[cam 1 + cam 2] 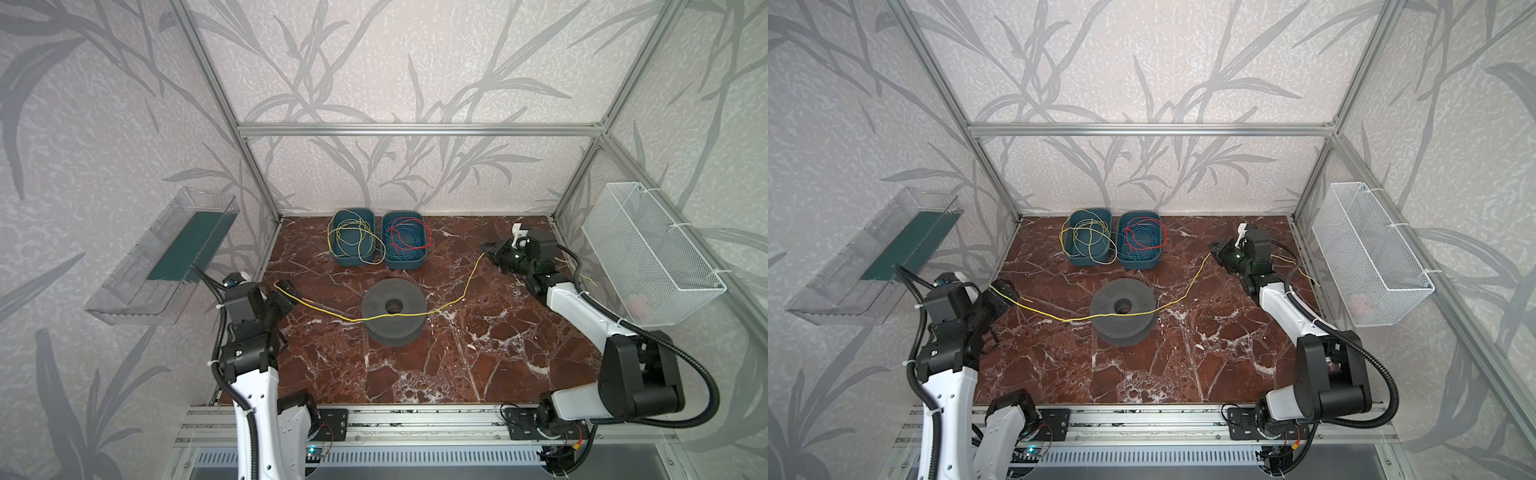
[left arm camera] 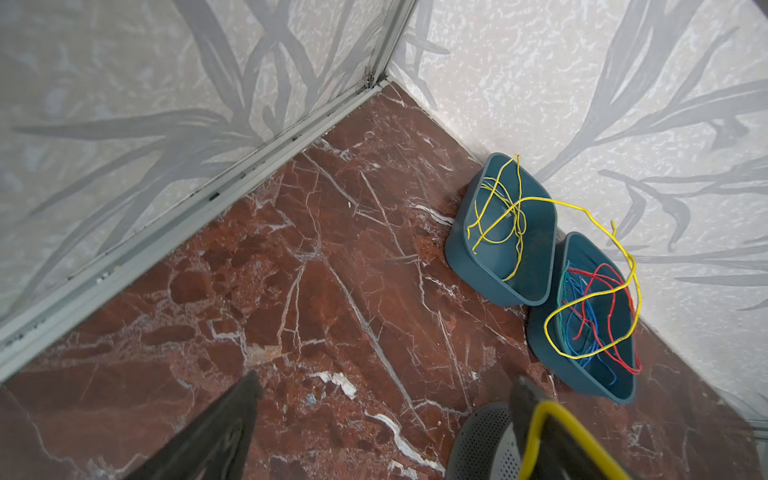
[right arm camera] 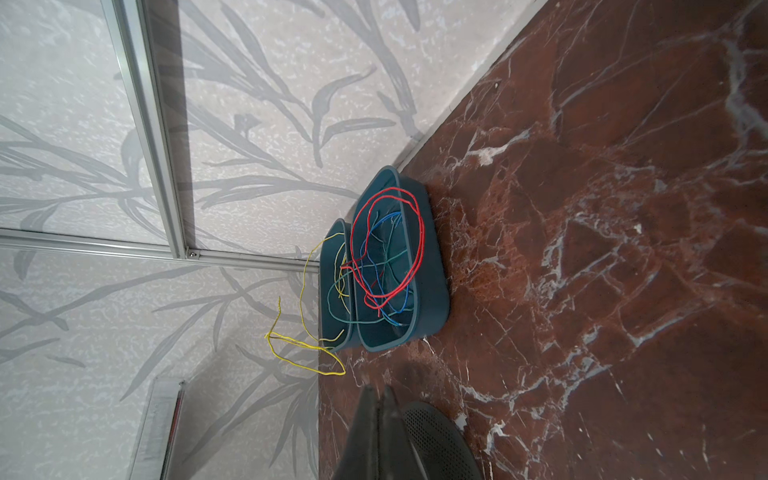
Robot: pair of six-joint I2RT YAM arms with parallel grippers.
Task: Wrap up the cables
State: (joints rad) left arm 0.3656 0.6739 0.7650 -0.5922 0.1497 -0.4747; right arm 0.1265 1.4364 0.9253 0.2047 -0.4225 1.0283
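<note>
likely a robot lab cell, aluminium frame (image 1: 419, 129), wallpapered panels (image 1: 374, 62), marble-look tabletop (image 1: 478, 353)

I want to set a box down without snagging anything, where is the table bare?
Bare: the marble table between the grey spool and the front rail; also the back left corner beside the teal bins. Crowded: the middle band, where the yellow cable runs from the open left gripper over the spool to the shut right gripper.
</note>
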